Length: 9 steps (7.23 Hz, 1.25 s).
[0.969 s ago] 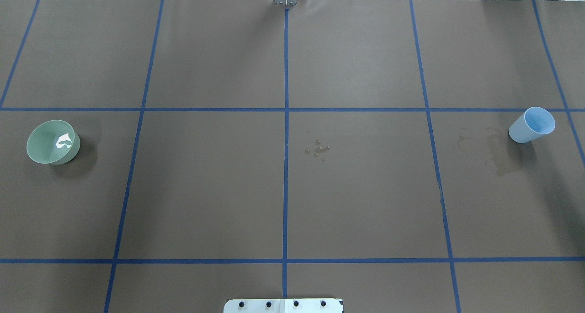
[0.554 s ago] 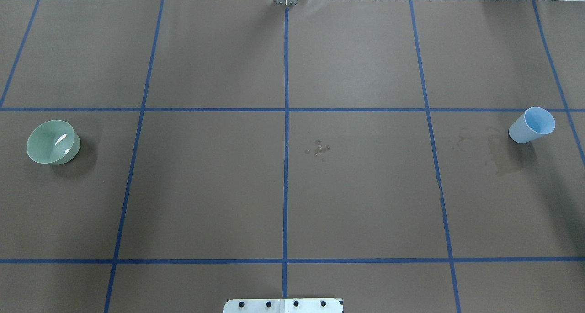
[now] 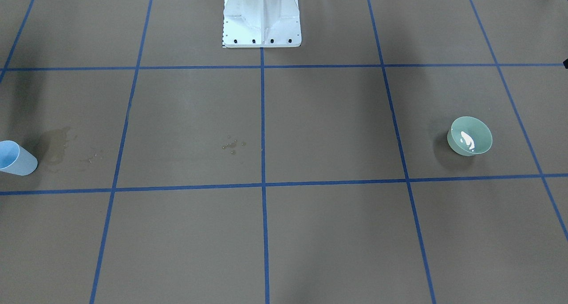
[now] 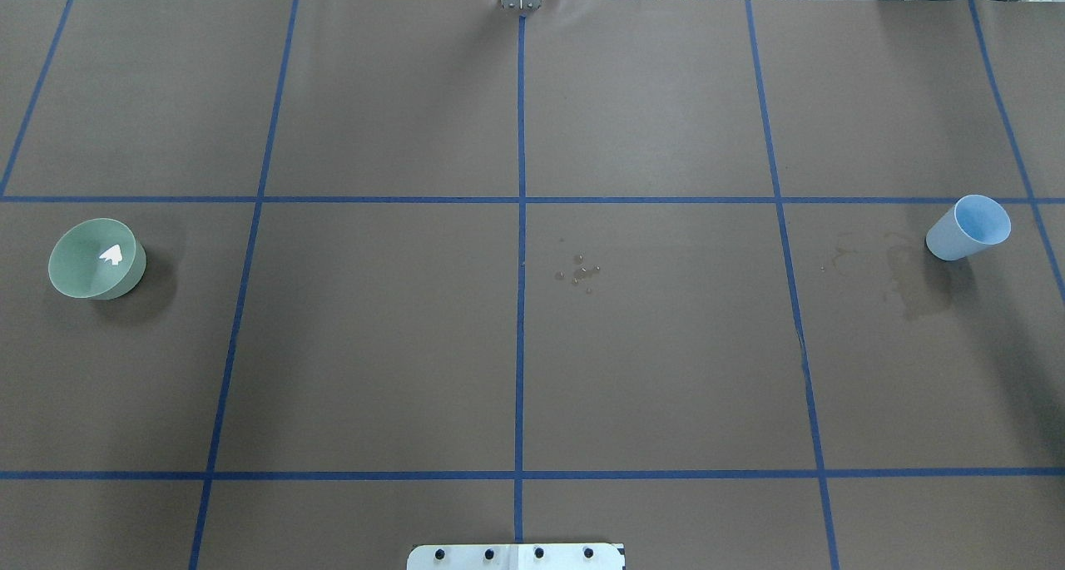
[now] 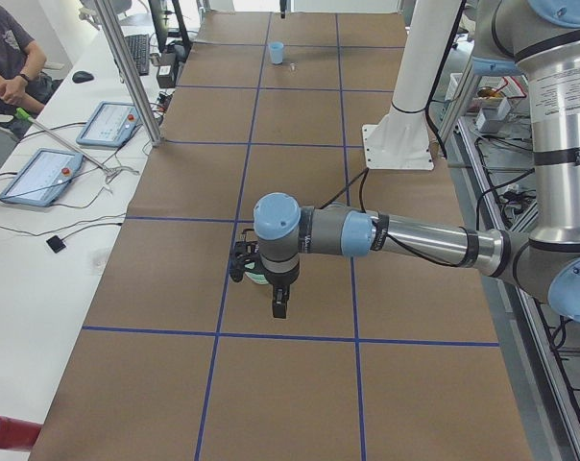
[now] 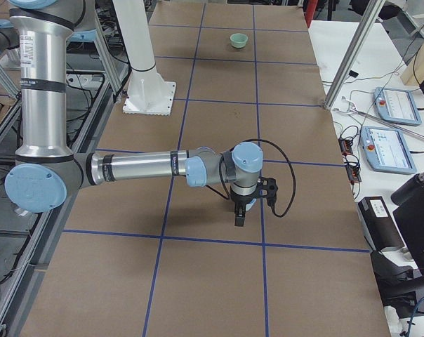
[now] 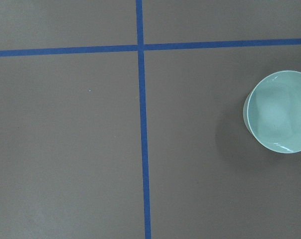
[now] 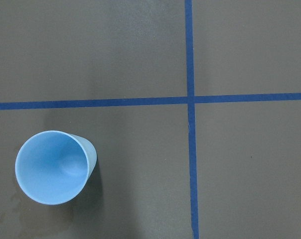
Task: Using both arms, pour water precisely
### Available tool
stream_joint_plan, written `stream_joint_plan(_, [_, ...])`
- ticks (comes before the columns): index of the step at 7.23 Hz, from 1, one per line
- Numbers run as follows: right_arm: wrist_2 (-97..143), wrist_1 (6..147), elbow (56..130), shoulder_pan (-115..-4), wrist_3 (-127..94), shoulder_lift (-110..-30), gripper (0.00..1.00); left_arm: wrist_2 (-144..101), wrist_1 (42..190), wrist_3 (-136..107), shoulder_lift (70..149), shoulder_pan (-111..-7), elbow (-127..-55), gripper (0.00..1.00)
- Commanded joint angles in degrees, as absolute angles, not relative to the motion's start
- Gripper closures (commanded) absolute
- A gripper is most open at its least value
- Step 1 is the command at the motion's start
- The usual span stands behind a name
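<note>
A green bowl [image 4: 96, 259] stands at the table's left end with a whitish glint of water [image 4: 111, 255] in it; it also shows in the front view [image 3: 470, 136] and the left wrist view [image 7: 280, 112]. A light blue cup [image 4: 969, 227] stands upright at the right end and looks empty in the right wrist view [image 8: 53, 167]. Both arms show only in the side views. My left gripper [image 5: 279, 307] hangs high off to the outer side of the bowl, my right gripper [image 6: 239, 216] high off to the outer side of the cup. I cannot tell whether either is open or shut.
Water droplets [image 4: 580, 272] lie near the table's middle and a wet stain [image 4: 911, 287] beside the cup. The white pedestal [image 3: 262, 15] stands at the robot's edge. A seated operator [image 5: 7, 67], tablets [image 5: 40, 176] and a metal post [image 5: 127, 72] are along the far side.
The white glint of water in the green bowl has changed shape. The bowl, the cup and the droplets have not moved.
</note>
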<state>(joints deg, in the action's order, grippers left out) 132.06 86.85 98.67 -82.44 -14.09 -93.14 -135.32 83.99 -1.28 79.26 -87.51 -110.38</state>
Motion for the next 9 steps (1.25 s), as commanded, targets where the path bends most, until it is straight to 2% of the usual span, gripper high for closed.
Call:
stream_joint_plan(1, [132.01, 86.66, 98.44, -82.44, -14.06, -93.08, 0.01, -135.00, 84.02, -1.32, 79.45, -87.54, -112.48, 0.00])
stream_joint_plan(9, [131.84, 86.75, 97.91, -82.35, -14.15, -92.02, 0.01, -135.35, 84.02, -1.41, 79.45, -87.54, -112.76, 0.00])
